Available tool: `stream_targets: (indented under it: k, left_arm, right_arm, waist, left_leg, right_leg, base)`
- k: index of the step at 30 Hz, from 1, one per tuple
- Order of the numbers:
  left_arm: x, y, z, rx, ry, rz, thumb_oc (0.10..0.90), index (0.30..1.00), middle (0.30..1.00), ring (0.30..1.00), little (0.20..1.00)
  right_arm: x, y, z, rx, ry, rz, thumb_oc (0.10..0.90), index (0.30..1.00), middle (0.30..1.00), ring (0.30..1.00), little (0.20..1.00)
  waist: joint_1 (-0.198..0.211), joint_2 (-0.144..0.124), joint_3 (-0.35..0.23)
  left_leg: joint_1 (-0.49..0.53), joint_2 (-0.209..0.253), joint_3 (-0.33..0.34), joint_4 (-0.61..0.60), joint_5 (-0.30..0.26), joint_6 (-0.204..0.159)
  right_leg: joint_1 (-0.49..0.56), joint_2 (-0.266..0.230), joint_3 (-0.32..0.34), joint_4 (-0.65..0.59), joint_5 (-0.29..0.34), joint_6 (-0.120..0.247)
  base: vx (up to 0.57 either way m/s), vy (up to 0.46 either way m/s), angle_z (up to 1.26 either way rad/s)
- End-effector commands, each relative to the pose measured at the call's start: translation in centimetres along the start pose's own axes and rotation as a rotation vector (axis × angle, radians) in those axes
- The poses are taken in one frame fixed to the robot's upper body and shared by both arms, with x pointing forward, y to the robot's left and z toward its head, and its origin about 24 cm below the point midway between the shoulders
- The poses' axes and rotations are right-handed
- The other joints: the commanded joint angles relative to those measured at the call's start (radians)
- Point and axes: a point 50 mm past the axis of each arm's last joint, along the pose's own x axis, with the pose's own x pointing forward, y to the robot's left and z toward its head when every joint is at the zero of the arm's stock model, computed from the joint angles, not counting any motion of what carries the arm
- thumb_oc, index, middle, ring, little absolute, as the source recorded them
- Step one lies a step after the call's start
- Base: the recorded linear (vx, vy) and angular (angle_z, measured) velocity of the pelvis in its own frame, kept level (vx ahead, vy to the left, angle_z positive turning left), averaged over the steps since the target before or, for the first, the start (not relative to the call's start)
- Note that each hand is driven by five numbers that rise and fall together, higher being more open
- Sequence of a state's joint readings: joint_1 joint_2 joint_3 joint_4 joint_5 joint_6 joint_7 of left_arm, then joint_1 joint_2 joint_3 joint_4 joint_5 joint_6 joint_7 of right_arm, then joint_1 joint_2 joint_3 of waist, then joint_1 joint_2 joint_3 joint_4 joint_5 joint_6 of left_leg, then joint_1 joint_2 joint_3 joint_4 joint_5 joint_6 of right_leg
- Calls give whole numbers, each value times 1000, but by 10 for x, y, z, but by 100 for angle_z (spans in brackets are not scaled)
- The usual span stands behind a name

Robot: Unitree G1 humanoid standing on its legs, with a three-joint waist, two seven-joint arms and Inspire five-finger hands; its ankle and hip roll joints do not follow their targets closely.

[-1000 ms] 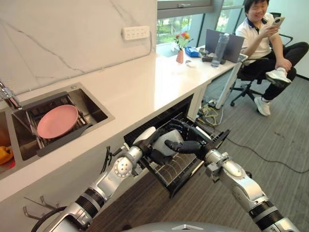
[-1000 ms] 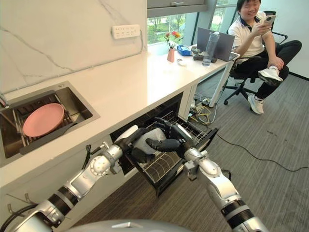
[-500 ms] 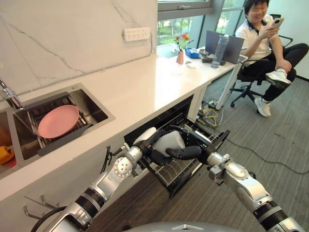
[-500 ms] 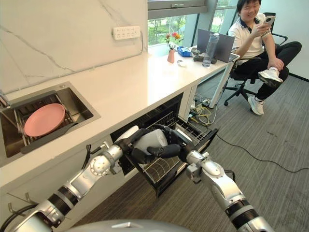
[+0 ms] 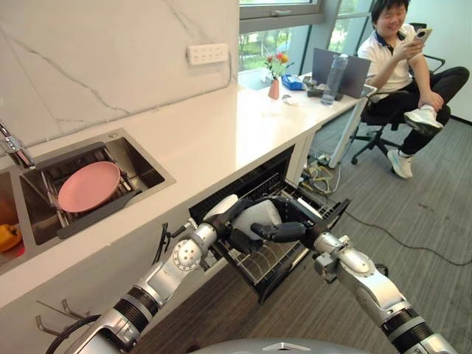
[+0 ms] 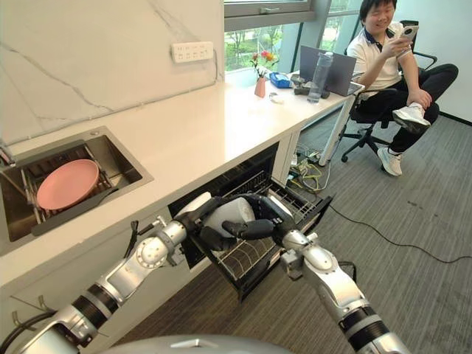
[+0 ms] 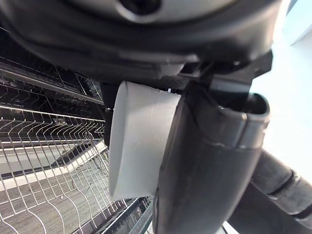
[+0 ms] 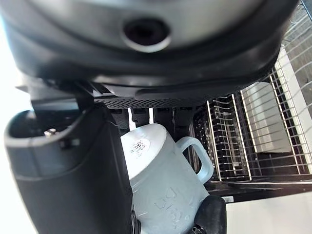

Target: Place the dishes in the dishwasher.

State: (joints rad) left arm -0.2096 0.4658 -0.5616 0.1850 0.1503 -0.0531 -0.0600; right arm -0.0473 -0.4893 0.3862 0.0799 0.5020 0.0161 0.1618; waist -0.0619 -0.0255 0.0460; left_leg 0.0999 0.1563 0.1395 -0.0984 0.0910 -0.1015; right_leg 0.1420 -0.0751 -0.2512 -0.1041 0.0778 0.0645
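1. Fingers of left hand (image 5: 234, 218) and right hand (image 5: 284, 231) both curl round one pale mug (image 5: 256, 217), held above the pulled-out dishwasher rack (image 5: 274, 258).
2. One pink plate (image 5: 88, 185) lies in the sink (image 5: 144, 166).
3. One seated person (image 5: 402, 55) sits beyond the counter (image 5: 214, 133).

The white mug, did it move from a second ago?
No. The white mug, held between the left hand and right hand, has stayed in about the same place above the dishwasher rack.
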Motion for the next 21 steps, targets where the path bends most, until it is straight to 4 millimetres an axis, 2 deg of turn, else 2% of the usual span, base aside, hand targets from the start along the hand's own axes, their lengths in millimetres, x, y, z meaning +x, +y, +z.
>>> stream_targets:
  k: [1, 5, 6, 7, 9, 14, 21]
  left_arm:
    - [22, 46, 56, 75, -272, 240, 400, 300, 300, 300, 300]
    - [21, 48, 60, 107, -291, 266, 400, 300, 300, 300, 300]
    - [20, 49, 61, 116, -295, 282, 456, 385, 385, 385, 385]
    - [20, 49, 61, 116, -295, 282, 456, 385, 385, 385, 385]
    - [19, 53, 62, 155, -301, 331, 800, 900, 900, 900, 900]
    - [13, 65, 68, 273, -334, 425, 800, 900, 900, 900, 900]
    - [7, 71, 61, 396, -303, 471, 800, 900, 900, 900, 900]
  right_arm:
    - [10, -1, 50, 44, -301, -107, 400, 300, 300, 300, 300]
    - [10, 2, 50, 73, -323, -124, 400, 300, 300, 300, 300]
    - [9, 2, 50, 83, -330, -134, 400, 300, 300, 300, 300]
    - [9, 2, 50, 83, -330, -134, 400, 300, 300, 300, 300]
    - [9, 7, 52, 123, -352, -150, 400, 300, 300, 300, 300]
    - [9, 15, 50, 184, -352, -121, 400, 300, 300, 300, 300]
    - [4, 14, 53, 260, -378, -159, 400, 300, 300, 300, 300]
  waist:
    - [14, 25, -14]
    - [12, 28, -13]
    - [11, 29, -13]
    - [11, 29, -13]
    - [9, 29, -12]
    - [8, 27, -8]
    - [5, 28, -7]
  left_leg:
    - [39, -39, -6, 11, -108, 24]
    - [40, -40, -4, 11, -109, 24]
    - [40, -40, -3, 11, -109, 24]
    - [40, -40, -3, 11, -109, 24]
    - [40, -40, -1, 11, -109, 24]
    - [39, -40, 1, 11, -108, 22]
    - [39, -41, 4, 11, -108, 21]
  right_leg:
    - [-8, -40, -27, 17, -78, 74]
    - [-10, -41, -26, 17, -76, 75]
    - [-11, -41, -26, 17, -76, 75]
    - [-11, -41, -26, 17, -76, 75]
    - [-11, -41, -24, 17, -76, 75]
    - [-15, -41, -23, 17, -74, 76]
    - [-15, -41, -22, 17, -73, 77]
  base:
    - [0, 0, 0]
    - [0, 0, 0]
    - [0, 0, 0]
    - [0, 0, 0]
    - [0, 0, 0]
    - [0, 0, 0]
    - [0, 0, 0]
